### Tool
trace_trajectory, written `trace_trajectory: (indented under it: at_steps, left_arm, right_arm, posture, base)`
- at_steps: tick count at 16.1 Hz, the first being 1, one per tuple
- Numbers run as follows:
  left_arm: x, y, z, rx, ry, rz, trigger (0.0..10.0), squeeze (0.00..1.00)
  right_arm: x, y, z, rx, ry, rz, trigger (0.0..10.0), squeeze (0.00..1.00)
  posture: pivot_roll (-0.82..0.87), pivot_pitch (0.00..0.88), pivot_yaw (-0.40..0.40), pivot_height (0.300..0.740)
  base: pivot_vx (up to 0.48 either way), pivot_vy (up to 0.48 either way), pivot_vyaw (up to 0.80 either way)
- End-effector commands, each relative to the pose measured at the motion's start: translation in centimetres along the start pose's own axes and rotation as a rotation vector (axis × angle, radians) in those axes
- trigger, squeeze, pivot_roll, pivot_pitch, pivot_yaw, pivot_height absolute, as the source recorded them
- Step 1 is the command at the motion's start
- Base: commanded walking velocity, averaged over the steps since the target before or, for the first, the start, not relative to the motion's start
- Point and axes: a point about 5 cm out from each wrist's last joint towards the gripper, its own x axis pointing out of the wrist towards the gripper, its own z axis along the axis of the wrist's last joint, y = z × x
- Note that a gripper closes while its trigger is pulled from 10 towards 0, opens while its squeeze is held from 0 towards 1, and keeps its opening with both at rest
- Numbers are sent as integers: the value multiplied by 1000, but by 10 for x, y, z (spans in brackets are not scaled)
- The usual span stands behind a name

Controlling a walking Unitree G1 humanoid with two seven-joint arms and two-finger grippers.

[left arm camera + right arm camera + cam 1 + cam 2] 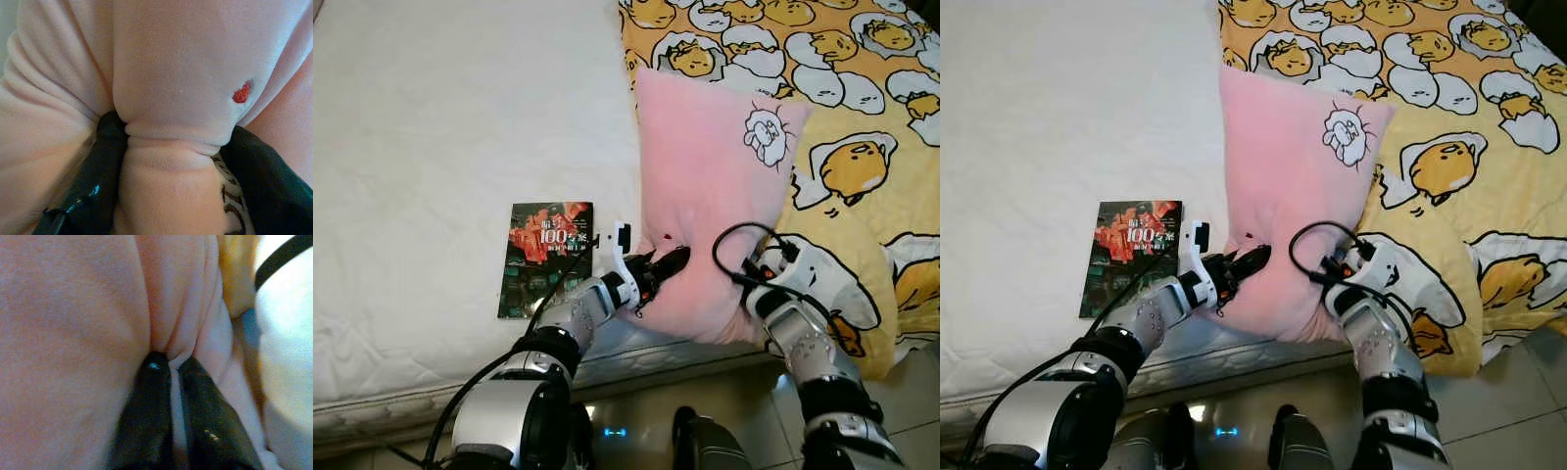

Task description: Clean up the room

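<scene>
Soft pink fleece pillow (pixel 710 186), rectangular and plump, with a small white cartoon patch near one upper corner and a tiny red embroidered mark low on its face, is seen lying across the near edge of a bed, half on a plain white quilted mattress (pixel 440 147) and half on a yellow blanket printed with white-and-yellow egg characters (pixel 847 108). A dark-covered paperback book with red artwork and white lettering (pixel 546 257) lies flat on the mattress, just beside the pillow's lower corner and apart from it. The left gripper (pixel 668 264) is reached forward from a bent silver arm at the lower left, its two long black fingers (pixel 100 166) pressed into the pillow's lower edge near the red mark; in the left wrist view the fingers are spread part-way, with a thick fold of fleece bunched and pinched between them. The right gripper (pixel 171 369) is brought in from the lower right, a black cable looped over its white wrist housing, and is buried in the pillow's lower right side; in the right wrist view its fingers are nearly together, with only a thin pleat of pink fabric clamped between the tips. Pale tiled floor (pixel 920 392) can be seen beside the bed at the lower right.
</scene>
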Motion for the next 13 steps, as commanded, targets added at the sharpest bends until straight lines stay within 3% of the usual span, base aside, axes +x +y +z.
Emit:
trace_trajectory:
  at_steps: [1,3,4,5,9,13]
  left_arm:
    - [1,-2,-33,-45,125,9,0,0]
    - [-1,0,-30,-48,106,23,0,0]
    - [-3,2,-27,-57,83,34,0,0]
    - [-4,4,-23,-69,55,43,0,0]
    - [-5,6,-19,-41,20,69,0,0]
    - [-4,7,-24,-44,15,108,0,0]
  right_arm:
    - [-2,-1,-17,-20,84,6,0,0]
    - [-5,-9,-16,20,78,-22,0,0]
    - [-8,-18,-13,135,59,-73,0,0]
    - [-12,-24,-13,174,56,-109,0,0]
    - [-18,-29,-13,74,87,-109,0,0]
    - [-16,-25,-15,70,107,-99,0,0]
  posture:
    - [-89,205,-38,728]
    - [-91,201,-38,728]
    - [-98,197,-40,728]
    - [-105,194,-40,728]
    - [-135,189,-57,728]
    - [-113,178,-63,728]
  base:
    - [0,0,0]
    - [0,0,0]
    - [0,0,0]
    - [0,0,0]
    - [0,0,0]
    - [0,0,0]
